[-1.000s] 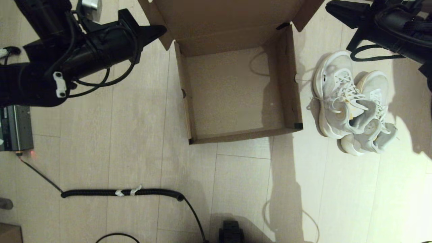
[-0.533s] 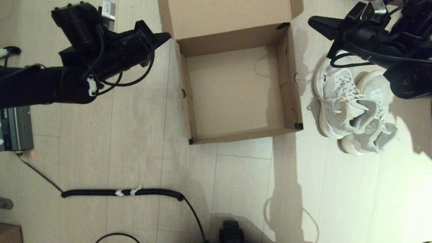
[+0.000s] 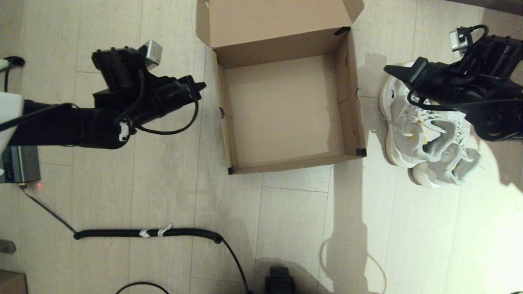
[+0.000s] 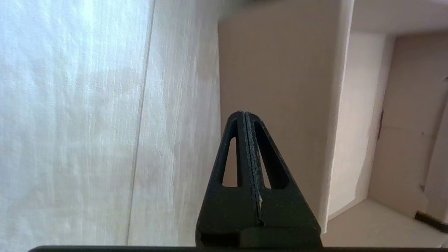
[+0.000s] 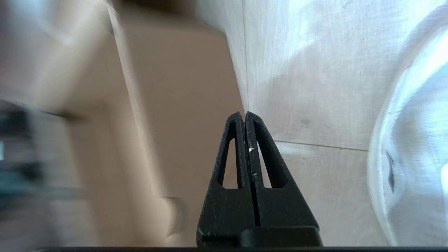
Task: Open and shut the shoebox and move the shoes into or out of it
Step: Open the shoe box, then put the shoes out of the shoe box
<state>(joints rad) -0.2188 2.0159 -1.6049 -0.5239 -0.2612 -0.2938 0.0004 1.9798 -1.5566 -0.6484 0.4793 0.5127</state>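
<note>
The brown shoebox (image 3: 352, 122) sits open and empty on the floor, its lid (image 3: 273, 18) folded back at the far side. The pair of white and pale-grey shoes (image 3: 425, 143) lies right of the box, one partly on the other. My left gripper (image 3: 201, 86) hovers just left of the box's left wall, shut and empty; the box wall (image 4: 280, 80) shows in the left wrist view. My right gripper (image 3: 388, 69) is shut and empty, above the toe end of the shoes, between them and the box. A shoe's white sole (image 5: 409, 150) shows in the right wrist view.
A black coiled cable (image 3: 147, 233) crosses the floor in front of the box on the left. A grey device (image 3: 18, 163) with a red light sits at the far left edge. A dark object (image 3: 280, 280) stands at the near edge.
Both arms have come down and nearer from the far side of the box. The lid, held up before, now leans back on its own. The right gripper has moved over the shoes.
</note>
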